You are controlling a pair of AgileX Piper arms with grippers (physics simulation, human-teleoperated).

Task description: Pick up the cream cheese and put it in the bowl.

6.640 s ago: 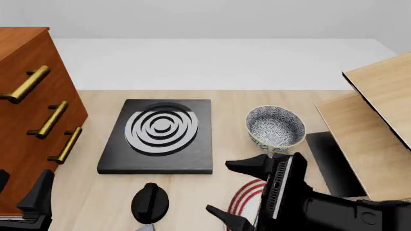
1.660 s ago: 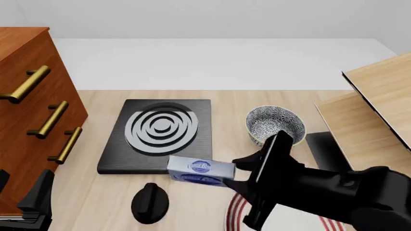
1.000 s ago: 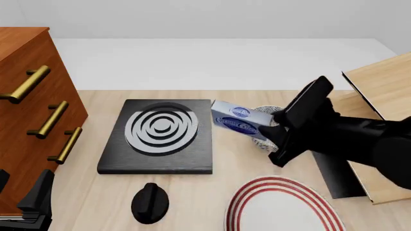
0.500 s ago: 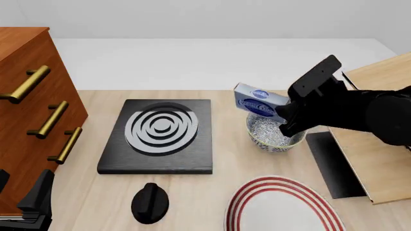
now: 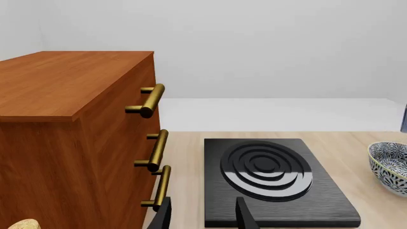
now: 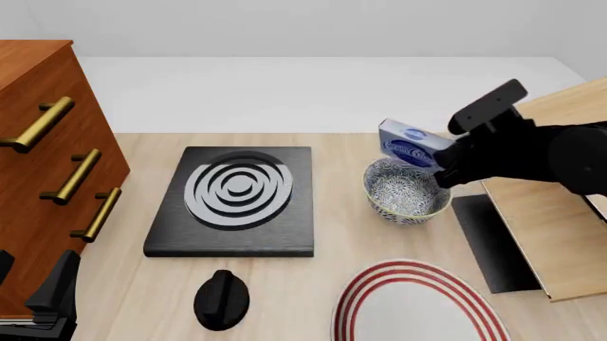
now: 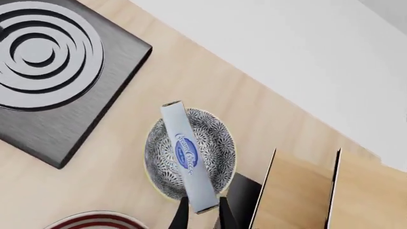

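**Inspector:** State the position of the task items.

**Operator:** From the front view, I have the cream cheese (image 6: 414, 144) held in the air by the right gripper (image 6: 444, 165), whose fingers are clamped on one end of the box. The box is tilted, its free end pointing toward 10 o'clock. It sits above the far rim of the bowl (image 6: 406, 190), at roughly 12 o'clock from the bowl's centre. My right wrist view shows the cream cheese (image 7: 188, 156) lying lengthwise across the bowl (image 7: 213, 143) opening, with the right gripper (image 7: 199, 213) pinching its near end. I cannot tell whether the box touches the rim.

**Inspector:** And the bowl itself?

**Operator:** It stands upright on the surface (image 6: 332, 156), at 3 o'clock from the black burner plate (image 6: 237, 201). A white plate with red rings (image 6: 417, 305) lies at 6 o'clock from the bowl, partly cut off by the frame edge. A black knob (image 6: 221, 300) sits at 6 o'clock from the burner plate.

**Inspector:** Report on the left arm.

**Operator:** The left gripper (image 5: 202, 217) shows only its two fingertips in the left wrist view, set apart with nothing between them. It is low at the near left corner, beside the wooden drawer cabinet (image 6: 38, 163) with brass handles. The burner plate (image 5: 273, 183) lies ahead of it, and the bowl (image 5: 389, 164) shows at the frame edge.
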